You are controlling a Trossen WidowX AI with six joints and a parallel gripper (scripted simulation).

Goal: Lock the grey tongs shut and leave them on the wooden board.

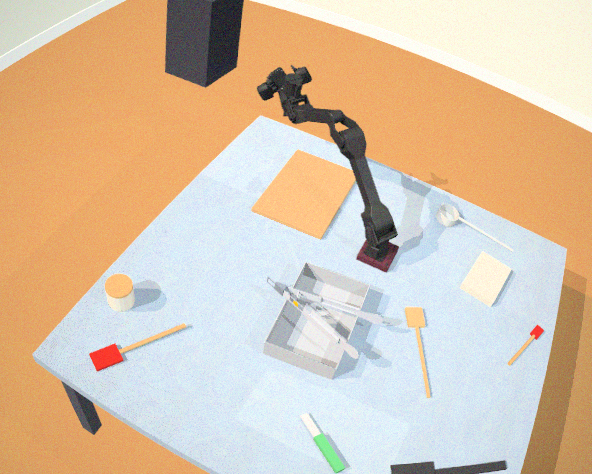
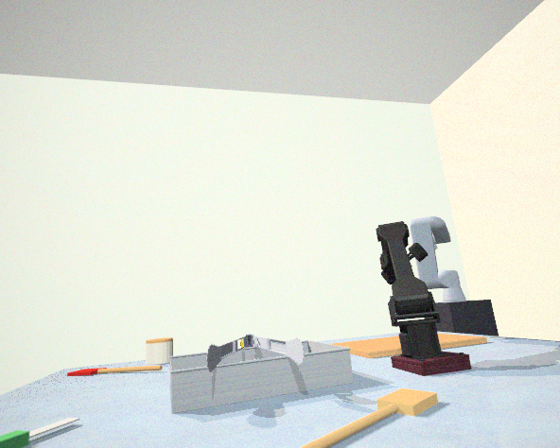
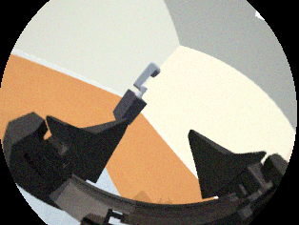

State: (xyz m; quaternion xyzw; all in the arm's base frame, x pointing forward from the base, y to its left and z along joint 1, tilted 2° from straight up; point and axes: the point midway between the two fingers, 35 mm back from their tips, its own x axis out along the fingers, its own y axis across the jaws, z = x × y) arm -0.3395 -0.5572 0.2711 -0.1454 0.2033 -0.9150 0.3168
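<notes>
The grey tongs (image 1: 321, 322) (image 2: 294, 349) lie spread open across the roasting tin (image 1: 297, 361) (image 2: 261, 382), resting on its rims. Their hinge end with a small loop sticks out over the tin's left side in the top view, and the two tips reach past its right side. A yellow mark shows near the hinge. The wooden board (image 1: 306, 193) (image 2: 367, 348) lies flat behind the tin, left of the arm's base, with nothing on it. My gripper (image 3: 159, 127) is open and empty, raised high beyond the board, far from the tongs. In the exterior view the arm hides its fingers.
A lidded jar (image 1: 119, 292) (image 2: 159, 351) and a red spatula (image 1: 106, 357) lie left of the tin. A wooden turner (image 1: 415, 317) (image 2: 407, 401), a ladle (image 1: 448, 214) and a cream block (image 1: 486, 278) are on the right. A green-handled knife (image 1: 329, 452) lies in front.
</notes>
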